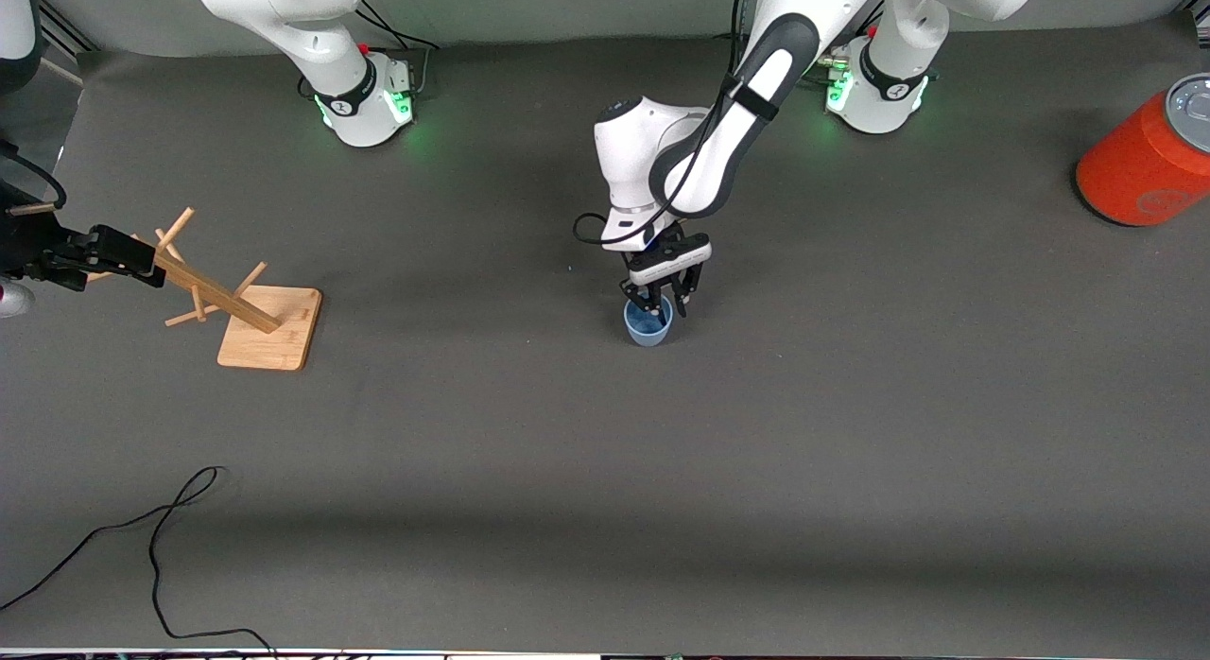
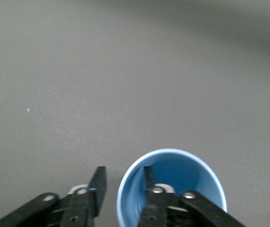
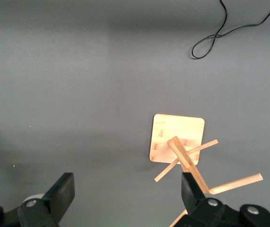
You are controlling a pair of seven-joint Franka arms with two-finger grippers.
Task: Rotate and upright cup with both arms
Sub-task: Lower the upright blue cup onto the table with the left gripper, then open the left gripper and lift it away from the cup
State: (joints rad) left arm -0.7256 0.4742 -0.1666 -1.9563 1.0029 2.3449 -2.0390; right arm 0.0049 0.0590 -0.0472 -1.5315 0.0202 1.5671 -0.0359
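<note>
Grey bench [image 1: 605, 509], cloth-covered, bare over most of its middle. My left arm [image 1: 747, 102] reaches from its base at the back edge down toward the bench centre. My right arm [image 1: 302, 36] is parked out over the right arm's end of the bench, waiting.

Orange-red can [image 1: 1139, 164] with grey lid, upright, at the left arm's end near the back corner. Wooden mug tree [image 1: 236, 305] on a square bamboo base stands near the right arm's end; in the right wrist view it is seen from above [image 3: 180, 142], pegs sticking out.

My left gripper [image 1: 662, 296] is on the cup [image 1: 648, 324] at the bench centre. The cup is upright, mouth up, base on the bench. In the left wrist view one of my fingers [image 2: 149, 177] is inside the cup [image 2: 182, 165] and the other sits outside its rim, so the fingers straddle the wall, slightly apart, not visibly pressing it.

My right gripper [image 3: 125, 191] hangs over the mug tree's top, fingers wide apart, holding nothing.

Black cable [image 1: 161, 537] loops near the front corner at the right arm's end.
</note>
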